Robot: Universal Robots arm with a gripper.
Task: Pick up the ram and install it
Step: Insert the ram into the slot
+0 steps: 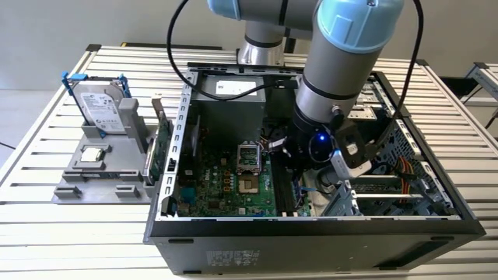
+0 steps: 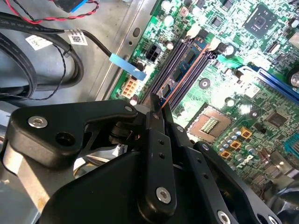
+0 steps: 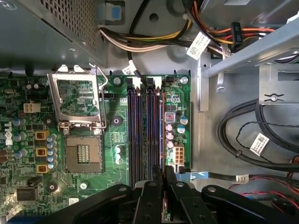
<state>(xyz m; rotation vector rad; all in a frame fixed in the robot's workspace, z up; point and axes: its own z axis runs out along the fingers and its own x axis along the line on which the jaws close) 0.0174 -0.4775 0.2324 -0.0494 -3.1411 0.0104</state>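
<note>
The robot arm is reaching down into the open computer case, which is lying on a slatted metal table. The gripper is standing low over the green motherboard, right above the memory slots.

In the second wrist view, the two black fingers are standing nearly closed, with only a thin gap between them, and they are pinching the ram by its edge. The ram is appearing as a thin strip with an orange edge, running away from the fingertips along the dark slots. It is sitting in or just on one slot; whether it is fully pressed in, the pictures are not showing clearly. In the first wrist view the fingertips are meeting at the near end of the slots, beside the empty processor socket.

In the exterior view, a grey holder is standing on the table at the exterior view's left of the case. It is carrying the silver hard drive with blue tabs, standing upright, and a green expansion card is leaning just beside the case wall.
</note>
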